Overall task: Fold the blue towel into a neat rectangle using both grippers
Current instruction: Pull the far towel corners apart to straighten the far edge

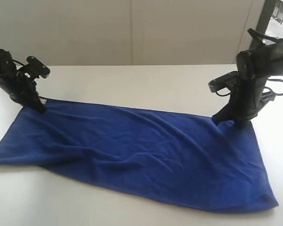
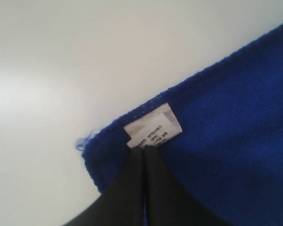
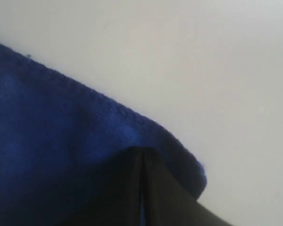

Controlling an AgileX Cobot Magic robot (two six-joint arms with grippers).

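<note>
On white flat table (image 1: 146, 80): pinching both far corners of spread deep-blue rectangular microfibre towel (image 1: 146, 155), left jaws nearly closed, right jaws fully closed. Probably grasp step; next needs right corner drawn back, away from towel's near edge.

Ext cam: off the arms, raised a bit, looks down & across the table (image 1: 132, 80) twd the wall (image 1: 132, 28). Mid range: whole blue towel (image 1: 141, 150) in frame, left gripper (image 1: 41, 108) upper left, right gripper (image 1: 236, 121) upper right.

L wrist cam: v. close, looks along its closed fingers (image 2: 129, 188) onto one towel corner w/ white label (image 2: 153, 131) + bare tabletop.

R wrist cam: same close setup, past its fingers (image 3: 127, 188) onto another corner.

Shared: ext view covers both corners; each wrist view shares only its own corner w/ it.
</note>
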